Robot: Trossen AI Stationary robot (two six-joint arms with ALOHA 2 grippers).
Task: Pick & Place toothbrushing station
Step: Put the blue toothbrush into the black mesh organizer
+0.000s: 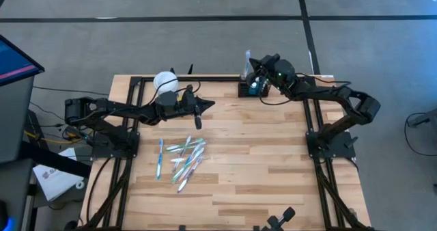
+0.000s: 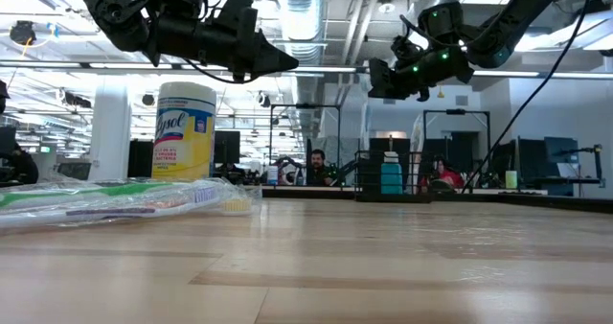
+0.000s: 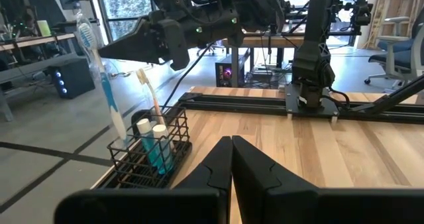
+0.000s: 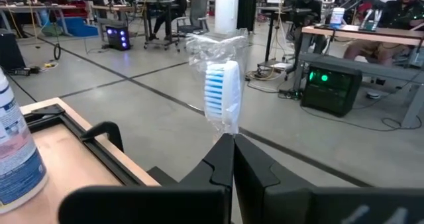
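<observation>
A: Where do the grippers stand?

B: The right gripper hangs closed, holding a wrapped toothbrush, over the toothbrushing station at the table's far edge. The left gripper is pinched shut and empty above the loose toothbrushes.

A: Progress?

B: A couple of brushes and tubes are standing in the caddy; I'd judge most of the pile is left.

Black wire-mesh caddy upright at table's far edge (toothbrushes inside).
</observation>
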